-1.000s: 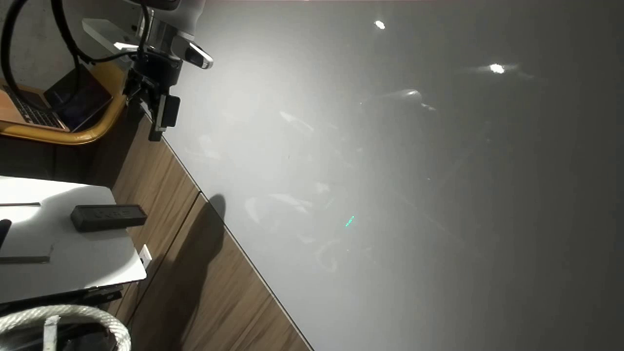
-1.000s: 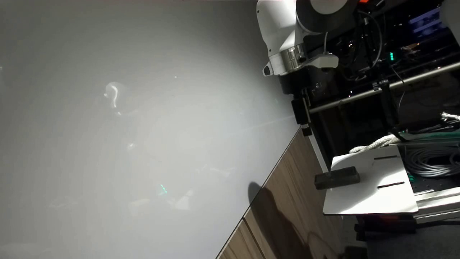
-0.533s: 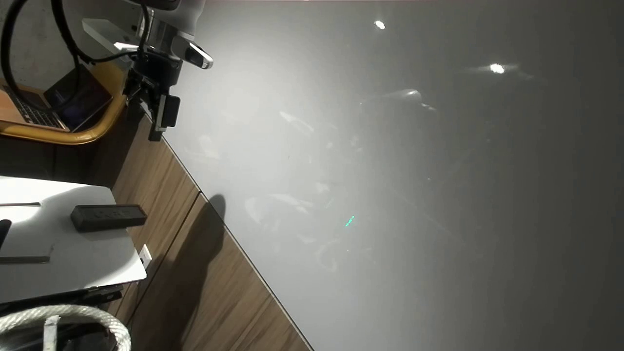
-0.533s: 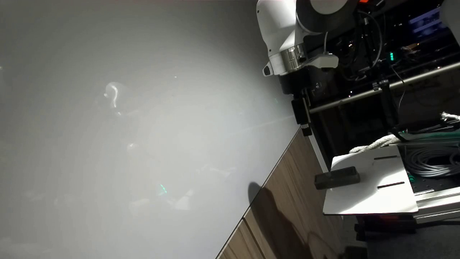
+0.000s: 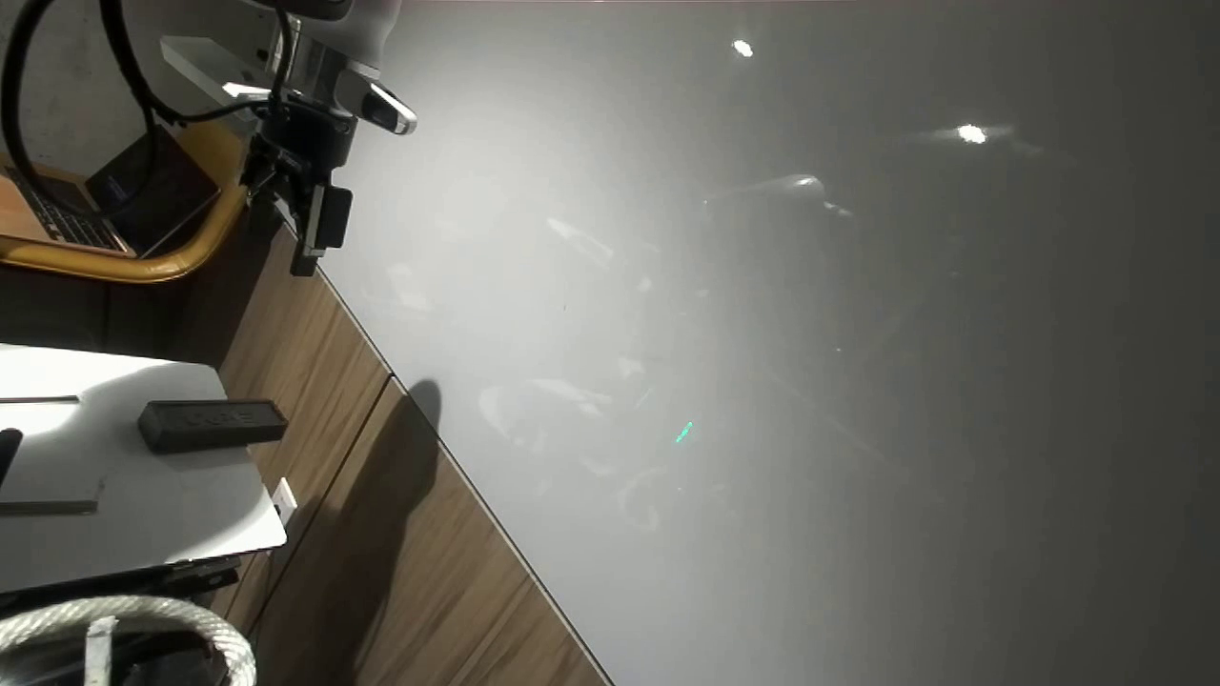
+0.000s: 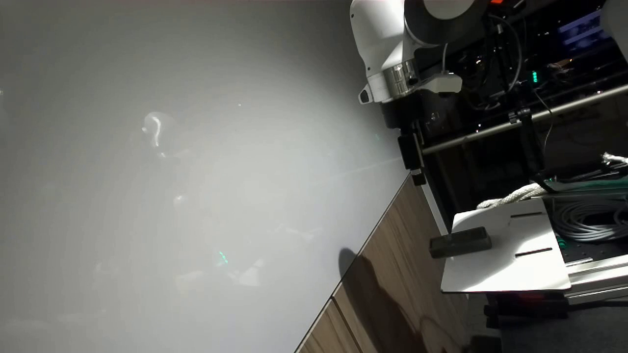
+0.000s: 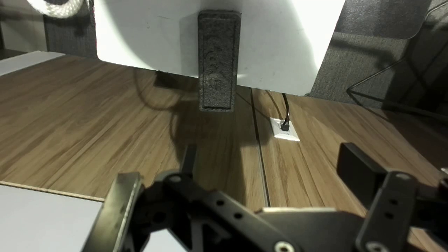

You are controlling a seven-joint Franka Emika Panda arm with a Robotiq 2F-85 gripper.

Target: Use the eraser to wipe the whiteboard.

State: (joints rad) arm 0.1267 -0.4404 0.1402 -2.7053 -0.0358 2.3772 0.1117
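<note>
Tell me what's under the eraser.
The white tabletop supports one part of the eraser; the other end juts past the tabletop's edge, with wood panelling showing beyond it. The patch beneath the resting part is covered and can't be seen.

eraser (image 7: 217,63): matt, rough | whiteboard (image 5: 810,476): smooth, glossy | panelling (image 7: 87,112): wood-grained | tabletop (image 7: 273,52): smooth | rope (image 5: 133,608): woven, fibrous

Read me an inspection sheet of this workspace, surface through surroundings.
Surface: white tabletop, partly in shadow.
Eraser: lying on the tabletop, one end past its edge.
Whiteboard: bright glints; small green streak, mark or reflection unclear.
Clutter: white rope near the tabletop.
Jaws: open, nothing held, not touching the eraser.
Cables: black cord plugged into an outlet; black cable looping beside the arm.
Surroundings: wood panelling along the whiteboard's edge; open laptop on a yellow-edged surface.
</note>
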